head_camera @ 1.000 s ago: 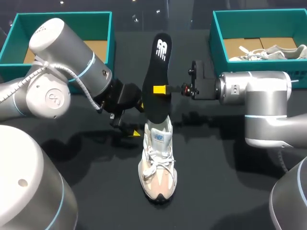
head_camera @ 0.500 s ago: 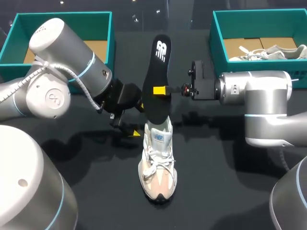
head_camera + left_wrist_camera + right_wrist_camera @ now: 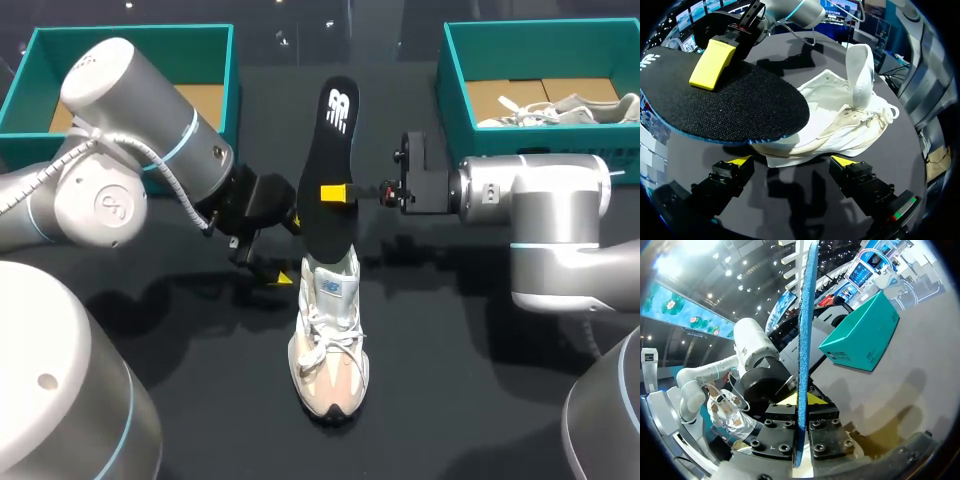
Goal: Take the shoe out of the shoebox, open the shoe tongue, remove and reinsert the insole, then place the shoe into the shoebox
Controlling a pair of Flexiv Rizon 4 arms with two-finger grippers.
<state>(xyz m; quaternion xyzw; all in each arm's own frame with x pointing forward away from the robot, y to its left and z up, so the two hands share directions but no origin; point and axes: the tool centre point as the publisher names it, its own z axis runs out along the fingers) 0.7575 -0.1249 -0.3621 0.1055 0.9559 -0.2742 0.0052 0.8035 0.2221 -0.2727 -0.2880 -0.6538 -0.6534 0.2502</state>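
A white and beige shoe [image 3: 328, 340] stands on the black table at the middle, toe towards the near edge, tongue pulled up. My right gripper [image 3: 335, 191] is shut on a black insole [image 3: 330, 150] and holds it sloping above the shoe's heel, its lower end at the shoe's opening. In the right wrist view the insole [image 3: 804, 340] runs edge-on between the fingers [image 3: 802, 410]. My left gripper [image 3: 790, 162] stands open beside the shoe [image 3: 850, 120], both its fingers on the left side of the heel without touching it, under the insole [image 3: 725, 105].
A teal shoebox [image 3: 30, 70] stands at the back left behind my left arm. A second teal shoebox [image 3: 455, 70] at the back right holds another white shoe [image 3: 570, 108]. Bare black table lies around the shoe in front.
My right arm and the insole have shifted very slightly down. The left arm and the shoe have stayed put.
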